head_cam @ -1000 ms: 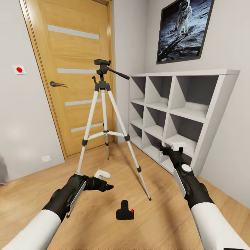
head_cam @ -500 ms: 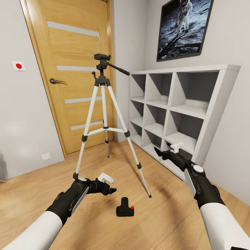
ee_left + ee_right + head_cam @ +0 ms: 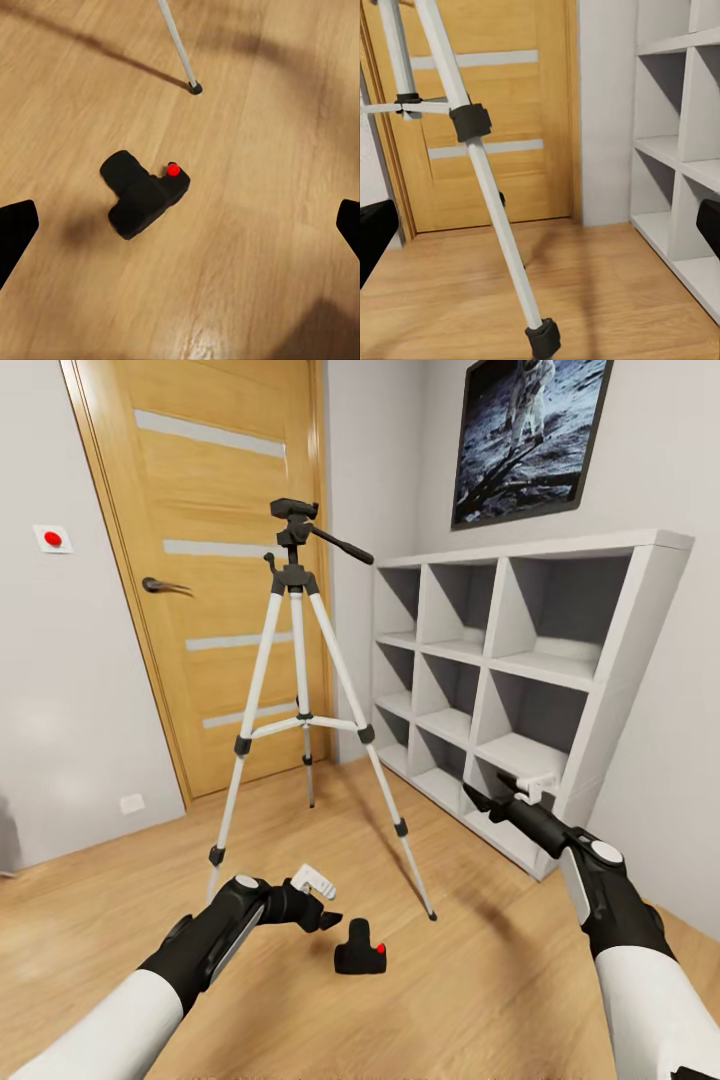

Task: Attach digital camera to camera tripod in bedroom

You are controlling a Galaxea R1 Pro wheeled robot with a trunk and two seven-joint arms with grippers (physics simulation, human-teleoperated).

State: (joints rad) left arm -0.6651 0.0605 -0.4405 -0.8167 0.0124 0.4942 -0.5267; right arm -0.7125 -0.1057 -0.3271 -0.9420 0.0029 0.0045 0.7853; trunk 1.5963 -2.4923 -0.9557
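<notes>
Digital camera (image 3: 360, 952) flat on floor, lens toward tripod (image 3: 297, 690).

My left arm reaches forward and low, bent at the elbow, with the wrist turned down. My left gripper (image 3: 325, 918) is wide open and holds nothing; in the left wrist view its two dark fingertips (image 3: 15, 232) stand far apart. My right arm is stretched forward and higher. My right gripper (image 3: 478, 797) is also open and empty, its fingertips (image 3: 373, 236) well apart.
</notes>
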